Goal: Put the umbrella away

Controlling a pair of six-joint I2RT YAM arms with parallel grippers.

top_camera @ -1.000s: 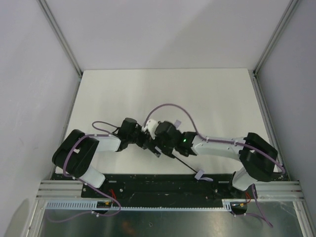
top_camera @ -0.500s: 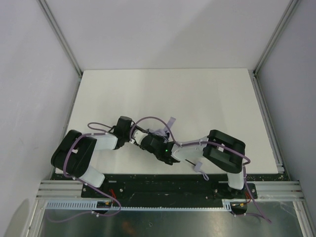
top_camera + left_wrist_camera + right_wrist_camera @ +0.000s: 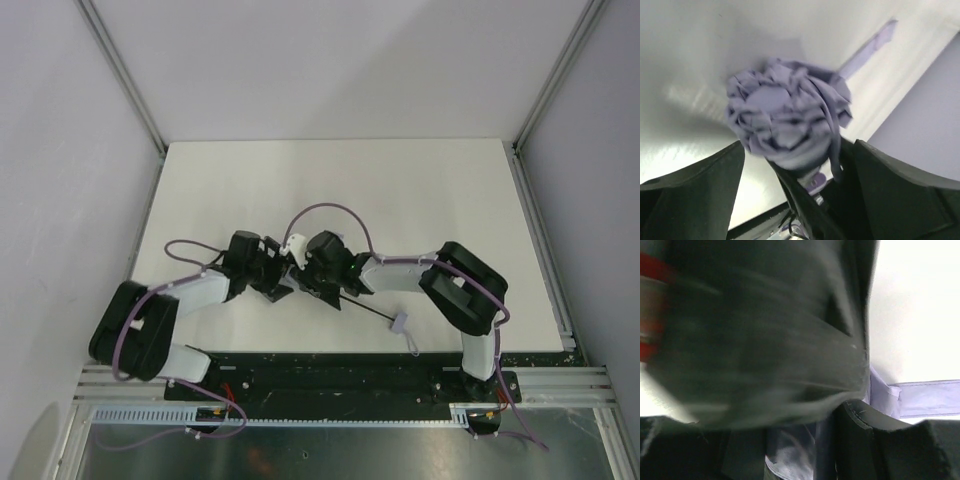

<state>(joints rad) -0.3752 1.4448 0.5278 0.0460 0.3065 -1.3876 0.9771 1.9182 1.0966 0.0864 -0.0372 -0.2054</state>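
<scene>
The umbrella lies near the table's front middle, between my two grippers. Its bunched lavender canopy (image 3: 785,117) fills the left wrist view, a fabric strap (image 3: 867,50) trailing beyond it. In the top view the thin black shaft (image 3: 370,311) runs right to the small handle (image 3: 398,323). My left gripper (image 3: 280,280) (image 3: 797,150) has its fingers on either side of the canopy and is wide open. My right gripper (image 3: 308,272) (image 3: 800,440) meets it from the right, with lavender fabric (image 3: 790,452) pinched between its fingers. The right wrist view is blurred and mostly blocked by a dark arm part.
The white table (image 3: 330,190) is walled by grey panels at the back and on both sides. A black rail (image 3: 330,365) with the arm bases runs along the near edge. Purple cables (image 3: 330,212) loop over both arms.
My right arm swung in low towards the left, beside the left gripper. The handle and shaft shifted up and away from the near edge. The left arm moved a little left.
</scene>
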